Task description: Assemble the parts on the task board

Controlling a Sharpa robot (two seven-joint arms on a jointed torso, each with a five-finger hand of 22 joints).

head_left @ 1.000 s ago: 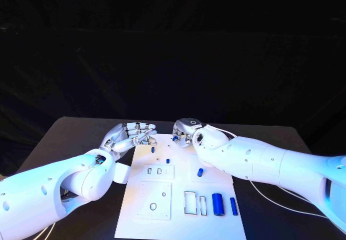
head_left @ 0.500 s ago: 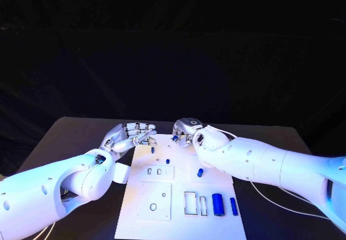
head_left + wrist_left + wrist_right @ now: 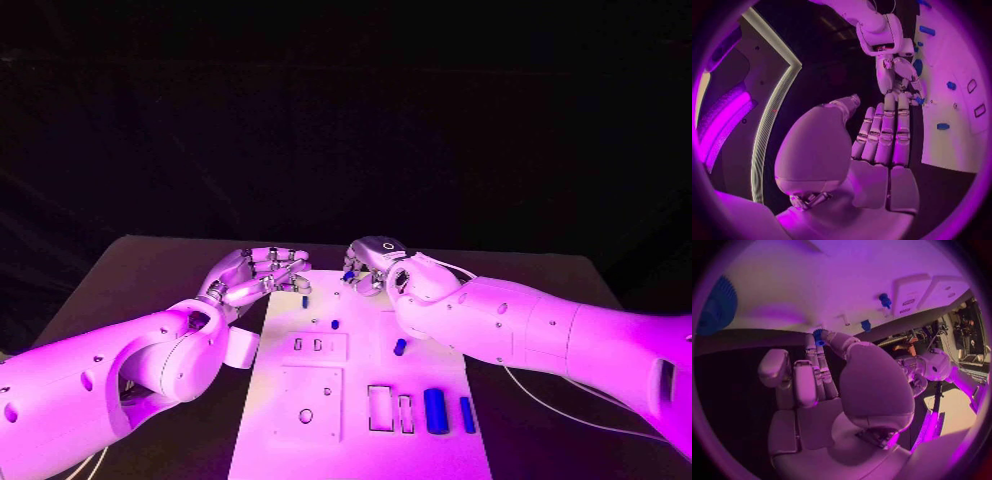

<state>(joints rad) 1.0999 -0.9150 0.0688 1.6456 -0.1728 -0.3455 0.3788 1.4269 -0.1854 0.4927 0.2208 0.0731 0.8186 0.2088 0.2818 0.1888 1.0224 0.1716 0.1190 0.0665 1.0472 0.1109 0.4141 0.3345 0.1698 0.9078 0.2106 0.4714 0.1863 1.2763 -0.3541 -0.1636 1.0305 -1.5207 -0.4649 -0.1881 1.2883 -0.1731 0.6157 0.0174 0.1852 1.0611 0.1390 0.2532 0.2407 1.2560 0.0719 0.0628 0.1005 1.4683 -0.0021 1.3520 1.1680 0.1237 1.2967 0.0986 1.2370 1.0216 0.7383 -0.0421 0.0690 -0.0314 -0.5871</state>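
Black cloth behind, black counter (image 3: 159,262) below; we note the white task board (image 3: 361,440) running lengthwise away from us at its middle. Blue parts: one upright peg (image 3: 306,299) near the far-left edge, others mid-board, two long cylinders (image 3: 436,410) lying along the board's axis at the near right. Our right hand (image 3: 371,266) hovers over the far end, fingertips pinching a small blue part (image 3: 348,275); the target hole is hidden. Our left hand (image 3: 260,274) holds nothing, fingers straight and close together, just beside the peg. Against the earlier pictures, both hands have barely shifted; the pinch persists.
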